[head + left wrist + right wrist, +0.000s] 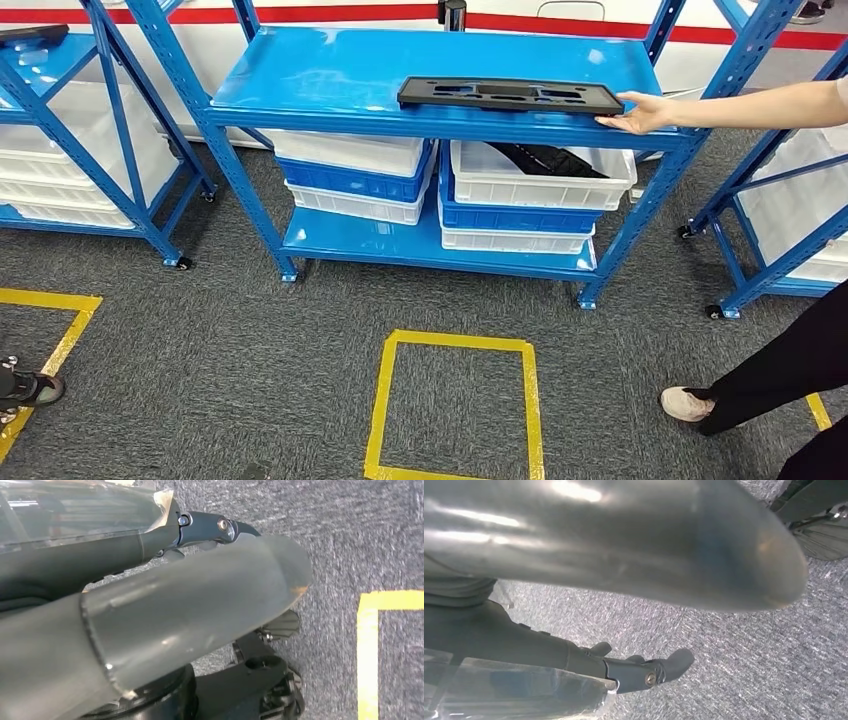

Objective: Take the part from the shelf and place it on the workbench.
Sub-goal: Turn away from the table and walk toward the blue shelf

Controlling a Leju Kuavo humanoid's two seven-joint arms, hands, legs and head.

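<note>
The part [510, 95] is a long flat black plastic panel lying on the top board of the blue shelf [330, 70], toward its front right. A person's hand [640, 112] rests on the part's right end, the arm reaching in from the right. My left hand [200, 600] hangs over grey carpet, its thick thumb and dark fingers [215, 526] stretched out with nothing in them. My right hand [634, 555] likewise hangs above the carpet, its fingers [644, 672] extended and holding nothing. Both hands are far from the shelf.
White and blue bins [540, 200] are stacked on the shelf's lower board; one holds black pieces [545, 158]. More blue racks stand at left [60, 60] and right [790, 200]. A yellow taped square [455, 345] marks the carpet before the shelf. The person's shoe [687, 403] is at right.
</note>
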